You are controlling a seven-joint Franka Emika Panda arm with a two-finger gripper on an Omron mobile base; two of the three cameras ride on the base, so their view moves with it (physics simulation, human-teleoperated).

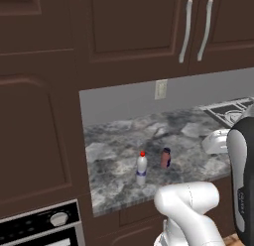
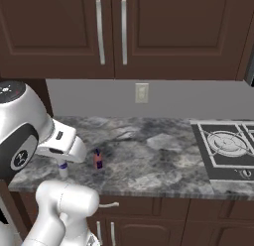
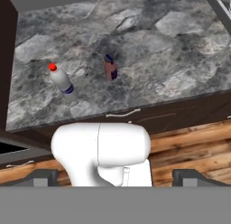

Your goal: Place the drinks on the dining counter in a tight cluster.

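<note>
The end effector (image 3: 115, 177) stands fully spread, its 2 fingertips (image 3: 43, 177) wide apart, empty and touching nothing, above the wooden floor (image 3: 189, 151) in front of the counter (image 3: 180, 78). On the counter stand the white bottle (image 3: 62, 80) and, near it, the pinkish-red bottle (image 3: 110, 68), both upright.

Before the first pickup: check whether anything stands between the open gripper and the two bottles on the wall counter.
Nothing visible does. The white bottle and the pinkish-red bottle stand apart on bare grey counter; the cooktop lies far aside.
</note>
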